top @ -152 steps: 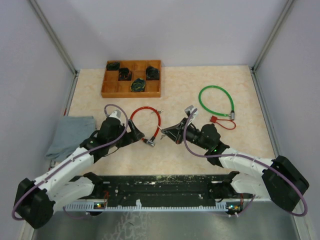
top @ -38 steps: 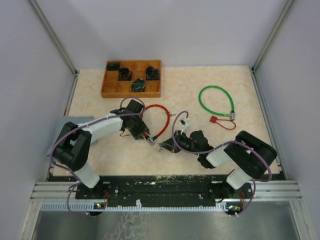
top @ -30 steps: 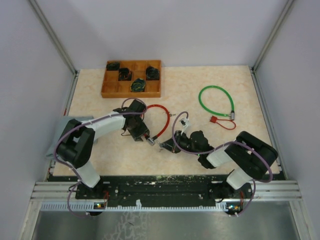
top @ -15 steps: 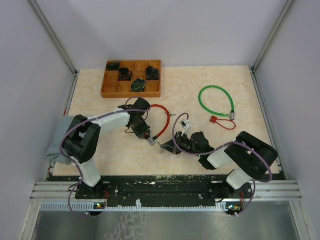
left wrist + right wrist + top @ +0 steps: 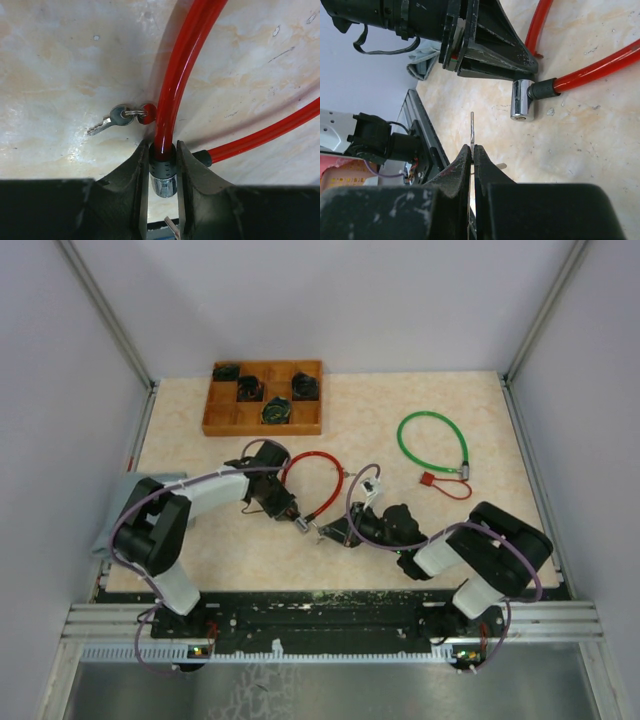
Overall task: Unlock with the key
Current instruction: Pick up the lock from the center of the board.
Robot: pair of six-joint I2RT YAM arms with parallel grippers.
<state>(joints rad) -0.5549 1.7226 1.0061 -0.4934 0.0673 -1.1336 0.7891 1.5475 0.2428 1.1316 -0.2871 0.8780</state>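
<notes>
The tray [image 5: 225, 418] sits at the back left of the table [image 5: 416, 502]. Coiled things [image 5: 275, 411] lie in four of its boxes. A cloth [image 5: 104, 538] lies at the left edge, partly under the left arm.

In the middle lies the cable lock [image 5: 327, 480]. Its loop is toward the back and its lock end [image 5: 164, 172] is toward the front. The left claw [image 5: 162, 150] sits around that end, one finger touching each side. Spare keys [image 5: 112, 119] lie on the table just beside the cable.

Right of the lock end is the right claw [image 5: 472, 150]. It pinches the key [image 5: 472, 127], which is near the lock end but not touching it.

A second cable loop [image 5: 432, 443] lies well off to the right. A small loop [image 5: 445, 485] lies just in front of it.
</notes>
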